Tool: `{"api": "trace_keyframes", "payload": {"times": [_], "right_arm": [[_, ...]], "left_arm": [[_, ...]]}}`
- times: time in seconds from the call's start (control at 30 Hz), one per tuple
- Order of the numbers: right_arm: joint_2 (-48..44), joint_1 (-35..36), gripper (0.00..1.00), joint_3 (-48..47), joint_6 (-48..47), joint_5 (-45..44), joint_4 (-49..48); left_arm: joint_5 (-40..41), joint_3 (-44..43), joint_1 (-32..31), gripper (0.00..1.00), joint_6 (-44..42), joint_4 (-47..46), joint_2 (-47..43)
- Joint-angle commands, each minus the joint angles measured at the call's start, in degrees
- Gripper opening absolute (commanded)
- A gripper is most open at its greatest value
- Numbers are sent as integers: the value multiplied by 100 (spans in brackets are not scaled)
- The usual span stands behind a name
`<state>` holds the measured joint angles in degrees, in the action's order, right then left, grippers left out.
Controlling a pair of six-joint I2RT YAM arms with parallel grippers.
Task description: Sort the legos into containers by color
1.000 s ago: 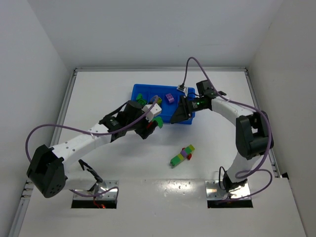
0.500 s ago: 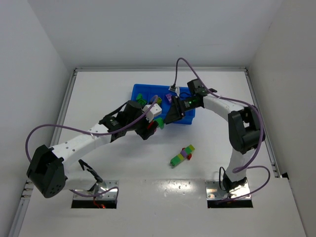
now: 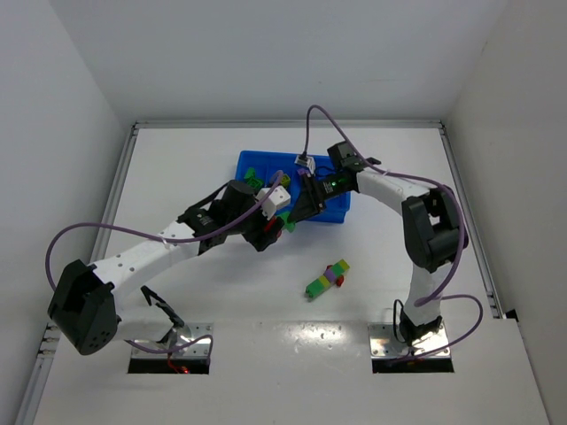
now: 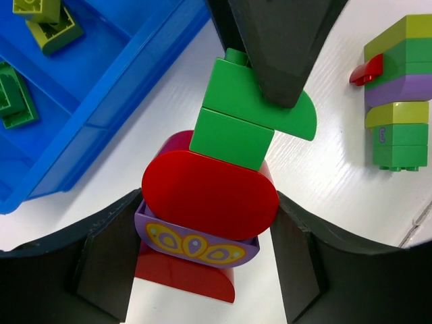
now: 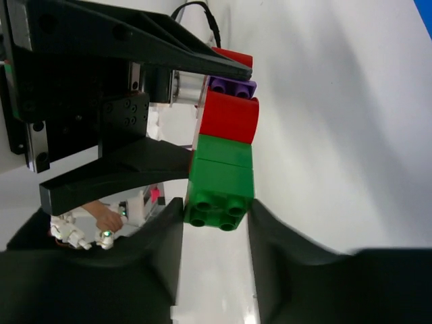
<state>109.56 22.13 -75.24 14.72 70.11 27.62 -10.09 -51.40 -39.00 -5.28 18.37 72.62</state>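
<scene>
Just off the near edge of the blue tray [image 3: 243,159], over the counter [image 3: 177,159], a short stack of bricks [image 3: 280,222] sits between both arms. The left fingers [image 4: 108,253] are clenched on its purple-and-red end. The right fingers [image 5: 145,270] hug both sides of the green brick [image 5: 221,179] at the other end, but pressing or merely flanking, I can't tell. These look light, rigid and slick, joined only by stud friction, so I'd grip the flat side walls and peel with a tilt, not a straight tug. Another mixed stack [image 3: 327,278] lies nearer, to the right. Some green pieces [image 4: 13,101] sit in the tray.
</scene>
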Motion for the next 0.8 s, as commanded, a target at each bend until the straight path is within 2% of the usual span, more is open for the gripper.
{"api": "trace_keyframes", "payload": {"times": [0.0,0.03,0.13,0.33,0.43,0.63,0.77], "right_arm": [[13,72,30,-245,-57,179,-55],[13,72,16,-245,-57,179,-55],[13,72,5,-245,-110,249,-55],[13,-173,4,-622,-215,302,130],[13,-288,3,-983,-110,179,130],[346,-227,3,-1773,793,-111,-694],[786,-87,3,-2371,866,-401,-696]], "left_arm": [[-108,-257,16,0,124,-246,-108],[-55,-257,16,0,124,-246,-108],[-2,-257,16,0,124,-246,-108],[270,190,86,0,71,-194,-502],[270,419,340,0,71,-133,-810],[332,692,525,0,71,-18,-1311],[385,798,762,0,71,44,-1680]]}}
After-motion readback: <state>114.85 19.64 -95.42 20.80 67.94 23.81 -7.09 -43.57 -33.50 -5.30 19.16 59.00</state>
